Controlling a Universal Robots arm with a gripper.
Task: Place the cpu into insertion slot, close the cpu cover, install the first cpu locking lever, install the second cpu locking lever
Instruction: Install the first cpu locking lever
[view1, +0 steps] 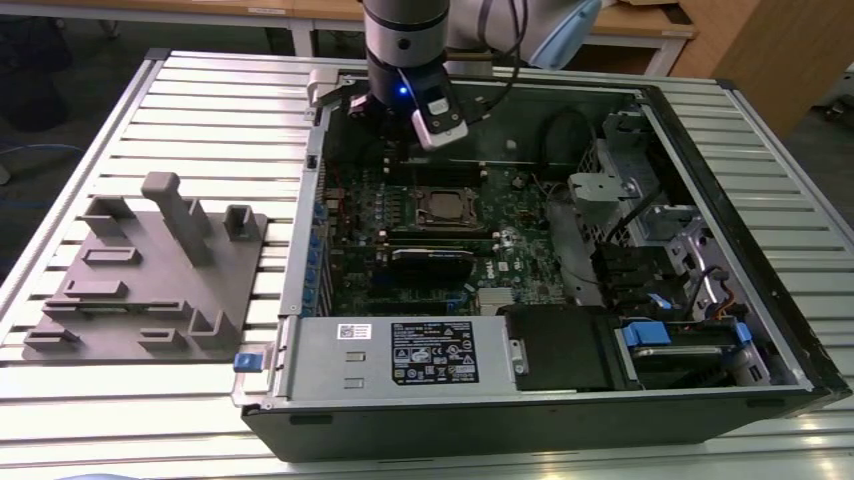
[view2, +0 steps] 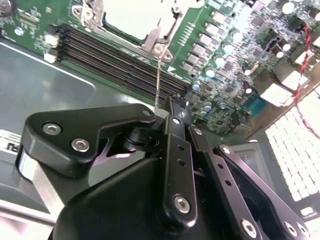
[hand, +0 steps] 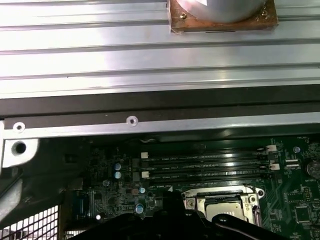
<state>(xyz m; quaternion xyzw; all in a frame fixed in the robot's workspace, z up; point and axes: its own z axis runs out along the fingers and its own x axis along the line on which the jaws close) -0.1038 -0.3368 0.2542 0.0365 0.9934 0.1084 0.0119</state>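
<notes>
1. Chip (view2: 131, 17) sits in the socket (view1: 416, 208) on the green board, near the middle of the open computer case (view1: 534, 425) in the exterior view. Its top glares white in the second wrist view.
2. Cover (hand: 220, 197), a silvery frame, lies flat around the chip's edges as far as both wrist views show.
3. A thin metal rod (view2: 157, 75), one locking lever, runs from the socket's corner across the memory slots (hand: 210, 167). Its far end goes behind the gripper's tip. I cannot tell whether the two are touching.
4. Gripper (view2: 174, 100): the black finger links meet at one point, so the jaws look pressed together. No part is seen between them.
5. In the exterior view the arm (view1: 400, 40) comes down at 12 o'clock from the socket, with the gripper over the back of the board, above the memory slots.
6. Exterior view, other items:
   - a black card with a blue edge (view1: 430, 262) lies at 6 o'clock from the socket
   - the power supply box (view1: 400, 355) lies further on at 6 o'clock
   - a grey moulded tray (view1: 147, 290) lies on the slatted table (view1: 200, 110) at 9 o'clock from the case
</notes>
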